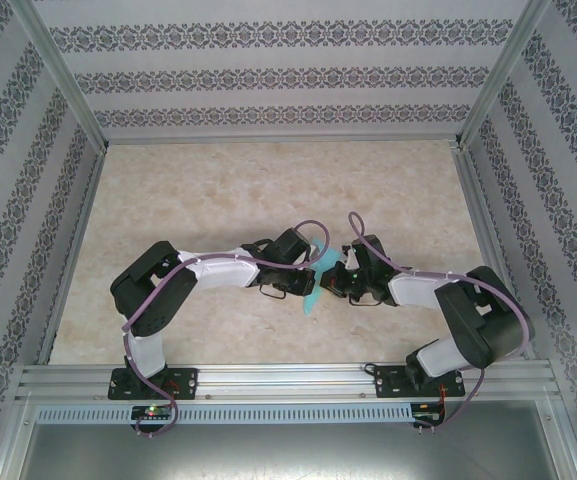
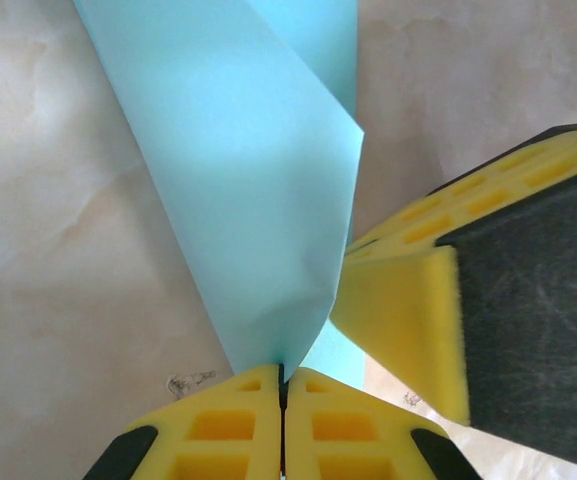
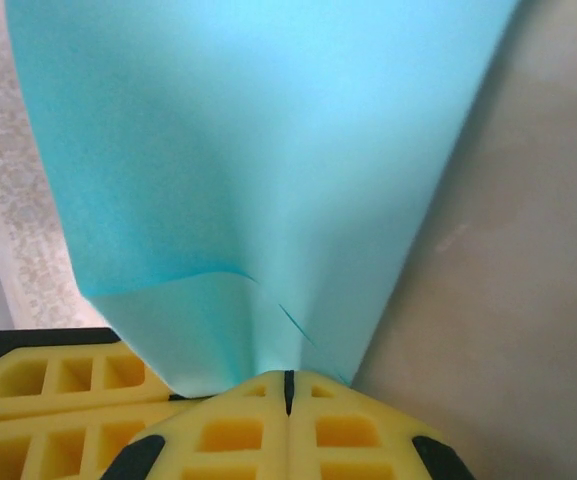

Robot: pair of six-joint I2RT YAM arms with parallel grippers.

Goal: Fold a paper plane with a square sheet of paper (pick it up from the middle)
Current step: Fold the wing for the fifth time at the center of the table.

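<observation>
The light turquoise sheet of paper point(image 1: 316, 272) hangs above the table's middle, held up between both grippers. In the left wrist view the paper point(image 2: 248, 170) is folded over on itself and narrows down into my left gripper point(image 2: 283, 376), which is shut on its lower edge. The right gripper's yellow finger point(image 2: 408, 300) presses in close from the right. In the right wrist view the paper point(image 3: 258, 150) fans upward from my right gripper point(image 3: 289, 378), shut on a creased edge. I cannot tell whether it has a paper plane's shape.
The beige marbled tabletop point(image 1: 218, 190) lies open behind and to either side of the arms. Patterned walls point(image 1: 268, 80) with aluminium rails enclose it. An aluminium rail point(image 1: 288, 380) runs along the near edge, where the arm bases sit.
</observation>
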